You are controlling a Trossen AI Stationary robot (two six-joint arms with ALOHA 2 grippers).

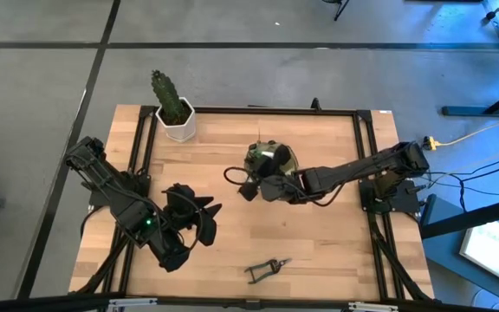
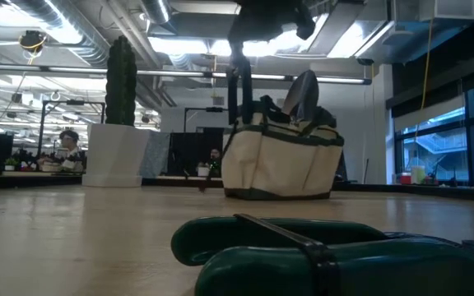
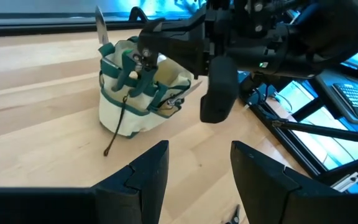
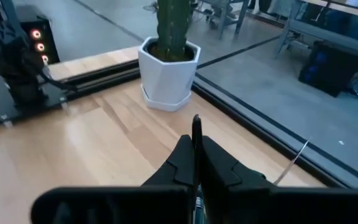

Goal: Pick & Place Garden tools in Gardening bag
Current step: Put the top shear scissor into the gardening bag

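Note:
The gardening bag (image 1: 275, 158) (image 2: 282, 164) (image 3: 135, 112) stands upright mid-table, toward the far side. A silver trowel blade (image 2: 303, 94) sticks up out of it. A thin cord (image 3: 114, 134) trails from the bag onto the table. My right gripper (image 1: 248, 189) (image 4: 196, 149) hovers at the bag's near left side, shut on something thin and dark; what it is I cannot tell. My left gripper (image 1: 208, 217) (image 3: 197, 168) stands open further left, holding nothing. Pruning shears (image 1: 267, 270) (image 2: 303, 255) lie near the front edge. My right gripper pinches the thin dark thing (image 4: 196, 124) between its two fingers, and the thing's edge pokes out just past the fingertips. The fingers come nearly level from the table's right, aimed toward the far left corner. They end near the bag's left side (image 2: 239, 115).
A cactus in a white hexagonal pot (image 1: 178, 121) (image 4: 166, 71) stands at the far left corner. Black frame rails (image 1: 141, 156) run along the table's sides. Bare wood lies between the bag and the shears.

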